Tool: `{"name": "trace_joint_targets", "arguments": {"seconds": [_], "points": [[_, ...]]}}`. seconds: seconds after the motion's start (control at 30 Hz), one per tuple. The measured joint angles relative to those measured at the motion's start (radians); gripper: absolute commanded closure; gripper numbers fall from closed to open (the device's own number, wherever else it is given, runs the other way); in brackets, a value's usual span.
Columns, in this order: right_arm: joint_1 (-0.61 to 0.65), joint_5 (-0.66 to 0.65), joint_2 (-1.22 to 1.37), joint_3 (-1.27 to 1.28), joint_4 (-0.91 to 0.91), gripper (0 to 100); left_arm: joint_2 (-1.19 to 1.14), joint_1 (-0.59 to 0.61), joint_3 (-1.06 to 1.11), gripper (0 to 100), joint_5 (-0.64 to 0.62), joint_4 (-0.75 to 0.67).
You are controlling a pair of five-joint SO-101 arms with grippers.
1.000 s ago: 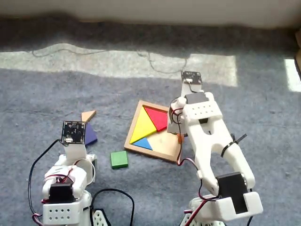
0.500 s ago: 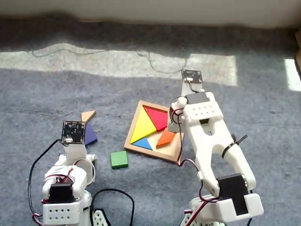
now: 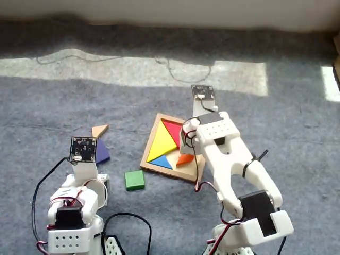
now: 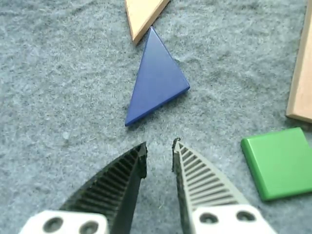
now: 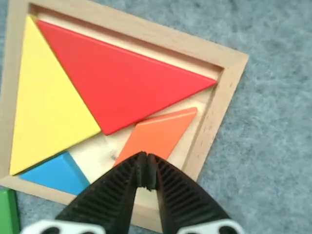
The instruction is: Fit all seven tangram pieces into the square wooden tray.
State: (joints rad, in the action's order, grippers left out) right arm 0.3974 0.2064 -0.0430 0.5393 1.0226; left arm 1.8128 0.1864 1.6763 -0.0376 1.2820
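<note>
The square wooden tray (image 3: 171, 173) lies mid-carpet and holds a yellow triangle (image 3: 158, 143), a red triangle (image 3: 177, 132), a small blue triangle (image 3: 162, 162) and an orange parallelogram (image 3: 185, 158). In the right wrist view my right gripper (image 5: 145, 171) is shut, its tips at the edge of the orange parallelogram (image 5: 157, 134) inside the tray (image 5: 228, 92). My left gripper (image 4: 159, 152) is open just short of a dark blue triangle (image 4: 156, 82). A tan triangle (image 4: 142, 13) touches that triangle's far tip, and a green square (image 4: 281, 162) lies to one side.
The green square (image 3: 134, 179) sits on the carpet off the tray's near-left corner. The dark blue triangle (image 3: 102, 153) and tan triangle (image 3: 99, 129) lie farther left. A thin cable (image 3: 175, 71) runs across the sunlit strip behind the tray.
The orange parallelogram went from the right gripper at the tray's right rim to lying flat in the tray. The right arm then swung left over it. The left arm kept still.
</note>
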Motion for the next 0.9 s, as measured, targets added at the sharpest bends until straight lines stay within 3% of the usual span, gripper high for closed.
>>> {"name": "trace_joint_targets", "arguments": {"seconds": [0.2,0.53,0.67,0.9], "points": [[-0.014,-0.097,0.0,0.0,0.009,99.3,0.0,0.0,0.0,89,0.0,0.0],[-0.206,-0.362,0.006,0.0,0.032,99.3,0.0,0.0,0.0,89,0.0,0.0],[-0.192,-0.351,-0.017,0.0,0.034,99.3,0.0,0.0,0.0,89,0.0,0.0],[-0.029,-0.18,-0.123,0.0,0.034,99.3,0.0,0.0,0.0,89,0.0,0.0]]}}
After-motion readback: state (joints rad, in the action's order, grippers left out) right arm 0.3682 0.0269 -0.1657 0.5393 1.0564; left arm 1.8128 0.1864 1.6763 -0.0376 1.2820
